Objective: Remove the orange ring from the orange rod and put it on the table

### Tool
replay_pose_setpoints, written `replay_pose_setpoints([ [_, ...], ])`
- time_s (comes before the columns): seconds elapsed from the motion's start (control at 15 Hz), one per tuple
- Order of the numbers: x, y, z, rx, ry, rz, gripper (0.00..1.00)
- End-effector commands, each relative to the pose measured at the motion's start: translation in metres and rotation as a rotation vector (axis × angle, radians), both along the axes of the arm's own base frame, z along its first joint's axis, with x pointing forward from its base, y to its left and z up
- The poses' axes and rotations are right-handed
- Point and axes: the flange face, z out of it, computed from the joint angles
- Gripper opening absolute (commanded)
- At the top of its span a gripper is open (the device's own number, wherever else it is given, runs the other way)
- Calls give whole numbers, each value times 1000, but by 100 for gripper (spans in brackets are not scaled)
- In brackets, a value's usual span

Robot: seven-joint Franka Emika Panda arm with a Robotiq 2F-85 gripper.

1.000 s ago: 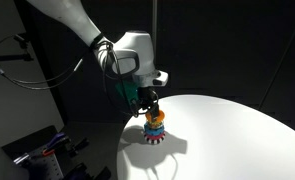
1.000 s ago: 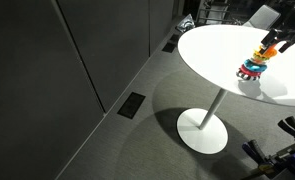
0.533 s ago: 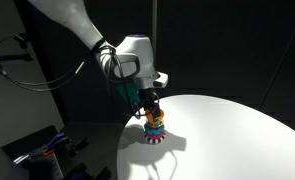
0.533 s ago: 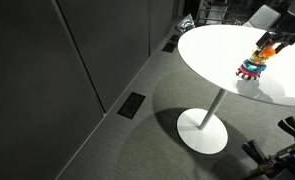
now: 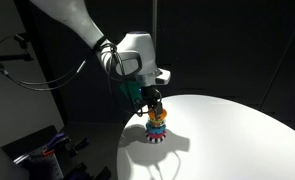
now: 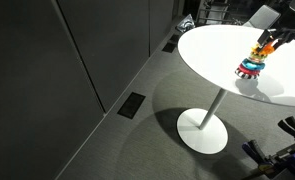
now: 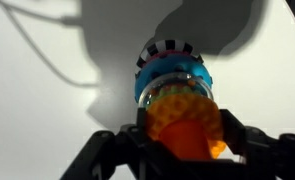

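A small ring-stacking toy [image 5: 156, 130] [image 6: 251, 68] stands near the edge of the round white table [image 5: 237, 130] [image 6: 212, 50]. The orange ring [image 7: 182, 115] sits on top of the stack, above a blue ring [image 7: 172, 80] and a black-and-white striped one [image 7: 167, 48]. The smooth tip of the orange rod [image 7: 187, 148] shows through its hole. My gripper [image 7: 184, 135] [image 5: 155, 108] [image 6: 262, 47] comes straight down over the toy. Its black fingers [image 7: 137, 140] press on both sides of the orange ring, which is still on the stack.
Bare white tabletop [image 7: 47, 100] lies all round the toy, under the arm's shadow. The table edge is close to the toy [image 5: 127, 150]. The table stands on one pedestal foot [image 6: 202, 128] over grey carpet, with dark walls behind.
The jaws have drawn in from wide open onto the orange ring. The arm and the toy have hardly moved.
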Motion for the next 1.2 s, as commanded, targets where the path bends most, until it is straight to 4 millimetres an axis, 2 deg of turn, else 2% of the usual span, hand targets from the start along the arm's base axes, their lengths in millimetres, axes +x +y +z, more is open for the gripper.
replay_pose_setpoints([
  [0.0, 0, -4, 24, -10, -8, -28, 45],
  [0.27, -1, -7, 46, -11, -27, -44, 34],
  [0.73, -3, -6, 84, -7, -61, -56, 27],
  [0.87, -3, -6, 88, -6, -65, -59, 27],
  [1.13, -3, -7, 90, -6, -66, -64, 41],
])
